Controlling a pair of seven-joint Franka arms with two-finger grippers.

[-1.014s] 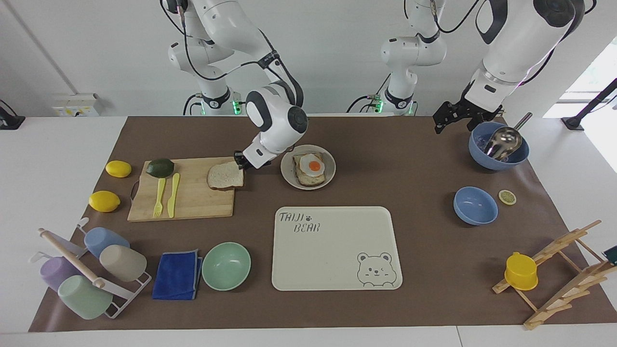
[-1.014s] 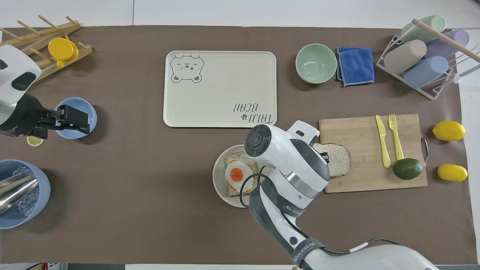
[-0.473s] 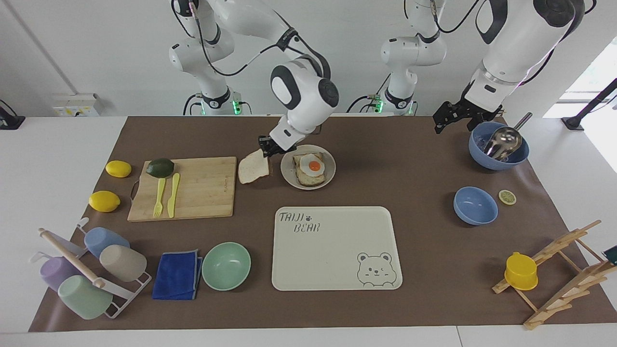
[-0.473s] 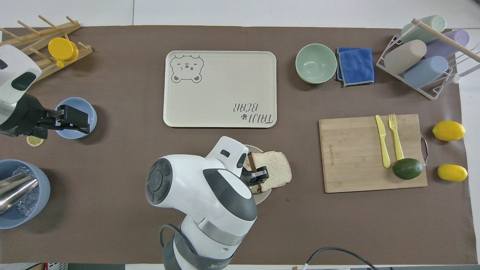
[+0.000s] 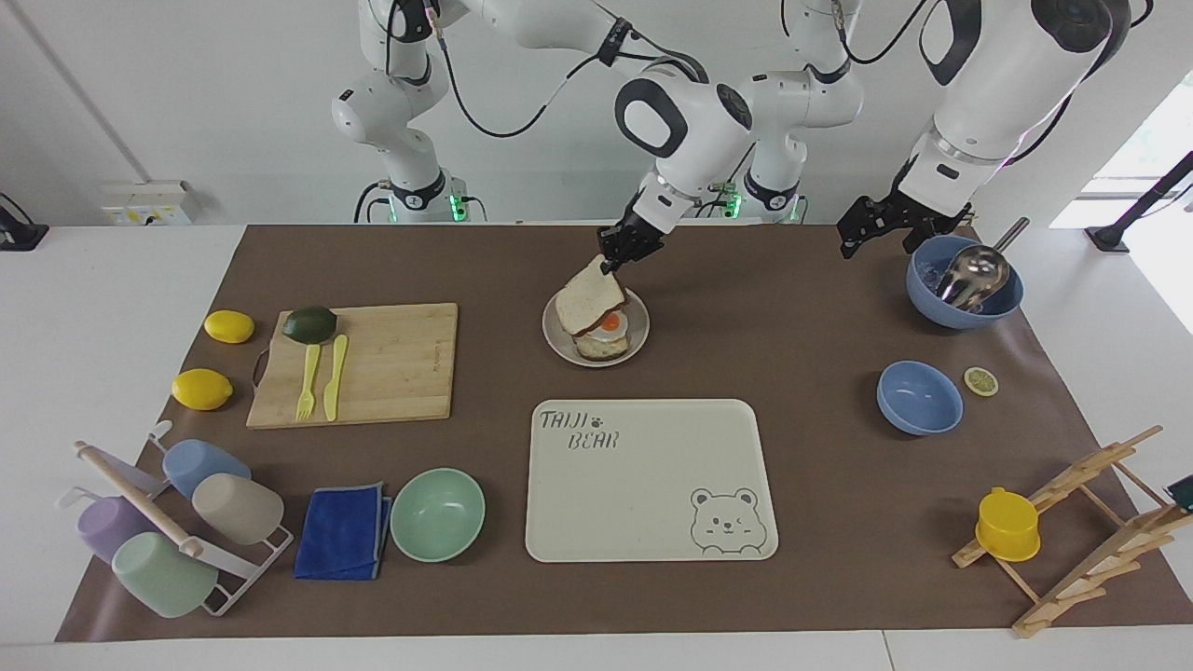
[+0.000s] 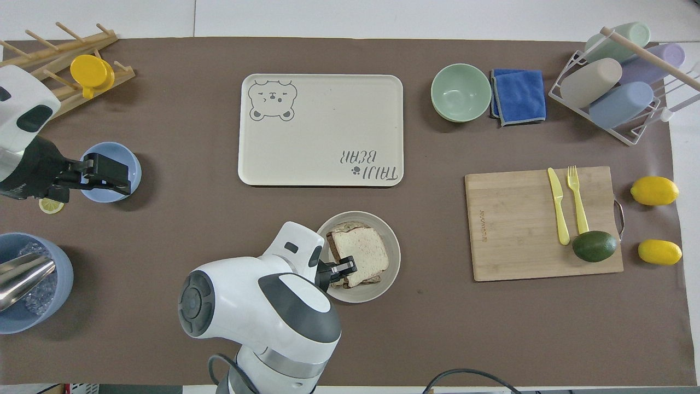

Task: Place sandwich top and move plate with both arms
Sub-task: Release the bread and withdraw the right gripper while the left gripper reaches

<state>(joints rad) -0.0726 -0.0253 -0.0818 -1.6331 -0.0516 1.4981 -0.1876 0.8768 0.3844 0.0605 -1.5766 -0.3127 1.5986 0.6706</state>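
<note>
Pinched tight on one crust corner of the plain light-brown bread slice, the sandwich top (image 5: 589,296): right gripper (image 5: 615,258), black and two-fingered, up over the small round beige plate (image 5: 555,340); slice hanging tilted from that corner, lower part over the fried-egg-topped bread (image 5: 608,328) lying on the plate, orange yolk peeking out beneath; contact between slice and egg not clear. From overhead, held slice (image 6: 361,253) covering nearly all of the egg bread, rim of the plate (image 6: 392,241) showing around it, right gripper (image 6: 342,269) at the edge of the slice nearer the robots.

Spread wide and holding nothing: left gripper (image 5: 871,229), waiting in the air beside the big blue bowl with a metal scoop (image 5: 965,280), toward the left arm's end of the table.

Farther from the robots than the plate: cream rectangular tray printed with a bear (image 5: 651,480). Toward the right arm's end: bamboo cutting board (image 5: 382,363) carrying a yellow plastic fork and knife (image 5: 321,375) and a dark green avocado (image 5: 309,324).
</note>
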